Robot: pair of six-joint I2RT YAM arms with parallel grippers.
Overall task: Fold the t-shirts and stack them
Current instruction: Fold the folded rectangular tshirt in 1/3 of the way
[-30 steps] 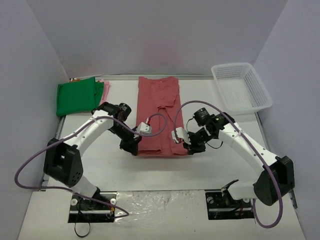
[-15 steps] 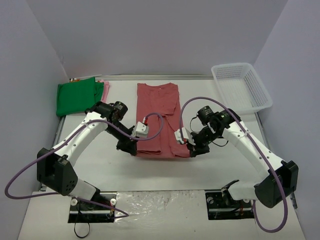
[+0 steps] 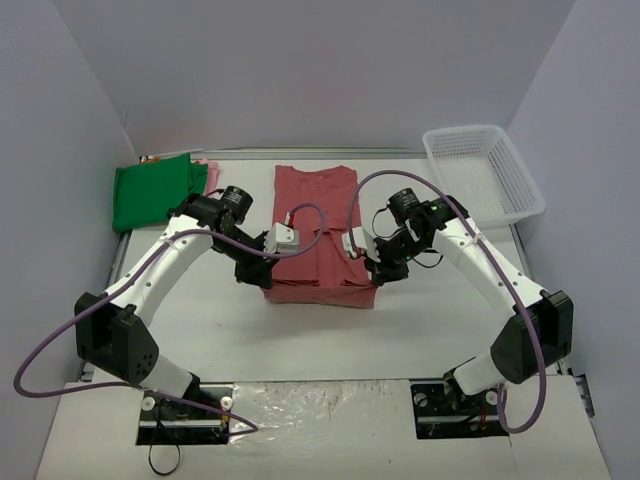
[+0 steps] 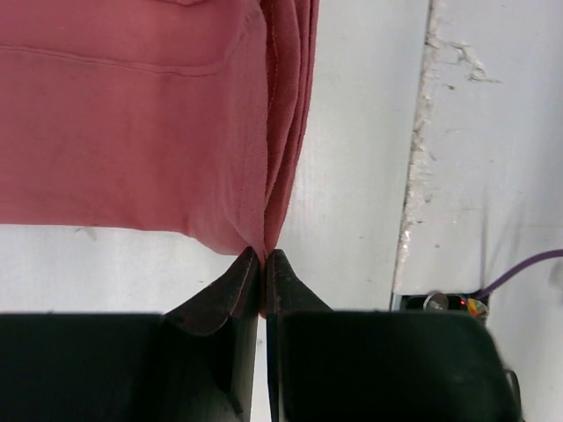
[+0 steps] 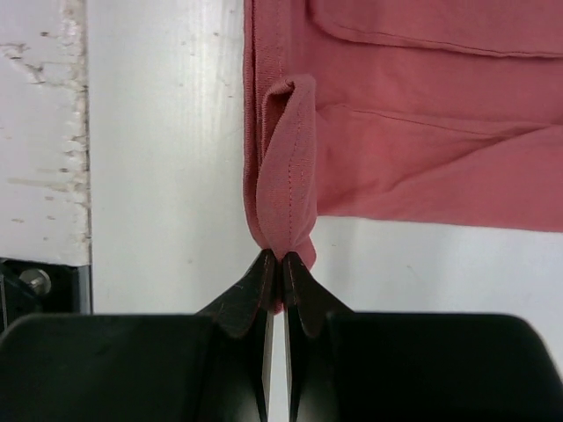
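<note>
The fingers of the left gripper (image 4: 264,264) are pressed together on the near left corner of the dusty-red t-shirt (image 4: 132,114), with several layers of cloth nipped at their tips. The right gripper (image 5: 281,264) is likewise clamped on the near right corner, where a rolled fold of hem is caught between the jaws. The shirt is laid lengthwise at the middle of the table (image 3: 320,335), folded to a narrow strip, its near end held between the two grippers. The green t-shirt (image 3: 152,195) is seen folded at the far left, and an edge of the pale pink t-shirt (image 3: 211,178) shows at its right side. The white mesh basket (image 3: 483,178) is set at the far right corner, well apart from the red shirt; all three shirts lie outside it. A band of white table is left between the shirt's near edge and the arm bases (image 3: 185,415), and more to either side.
</note>
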